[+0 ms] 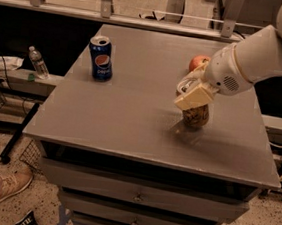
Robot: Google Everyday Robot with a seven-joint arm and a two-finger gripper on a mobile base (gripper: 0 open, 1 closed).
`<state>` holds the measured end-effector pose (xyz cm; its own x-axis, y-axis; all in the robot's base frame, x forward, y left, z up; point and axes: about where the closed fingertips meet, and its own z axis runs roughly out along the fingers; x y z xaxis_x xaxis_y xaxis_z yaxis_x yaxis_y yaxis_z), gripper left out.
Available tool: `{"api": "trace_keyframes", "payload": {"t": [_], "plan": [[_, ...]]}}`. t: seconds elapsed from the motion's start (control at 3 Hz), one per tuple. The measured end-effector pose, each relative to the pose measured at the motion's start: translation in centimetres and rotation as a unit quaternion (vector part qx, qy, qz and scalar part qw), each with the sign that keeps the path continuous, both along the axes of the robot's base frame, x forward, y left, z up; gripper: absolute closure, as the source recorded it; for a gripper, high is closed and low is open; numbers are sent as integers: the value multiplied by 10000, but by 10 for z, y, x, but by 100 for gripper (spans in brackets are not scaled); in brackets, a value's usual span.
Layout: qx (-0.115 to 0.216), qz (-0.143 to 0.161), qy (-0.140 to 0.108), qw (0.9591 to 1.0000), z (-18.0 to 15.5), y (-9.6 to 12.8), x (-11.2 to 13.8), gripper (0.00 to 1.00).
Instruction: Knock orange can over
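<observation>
The orange can (196,116) stands on the grey table (130,118), right of centre. Its lower body and lid show, and it seems to lean a little with its top to the left. My gripper (193,95), at the end of the white arm coming in from the upper right, is right against the can's upper part and partly hides its top.
A blue Pepsi can (101,57) stands upright at the table's back left. A red apple (198,62) lies just behind the gripper. The table's right edge is some way from the can. A water bottle (37,62) stands on a low shelf to the left, and a shoe (2,186) is on the floor.
</observation>
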<state>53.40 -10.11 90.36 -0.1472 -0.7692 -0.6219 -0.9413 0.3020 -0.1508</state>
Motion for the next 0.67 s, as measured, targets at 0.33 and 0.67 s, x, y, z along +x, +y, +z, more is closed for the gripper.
{"api": "trace_keyframes", "payload": {"t": [0.33, 0.67], "plan": [[-739, -169, -10, 9971, 0, -15, 2, 100], [-1402, -81, -49, 9901, 1, -12, -1, 100]]}}
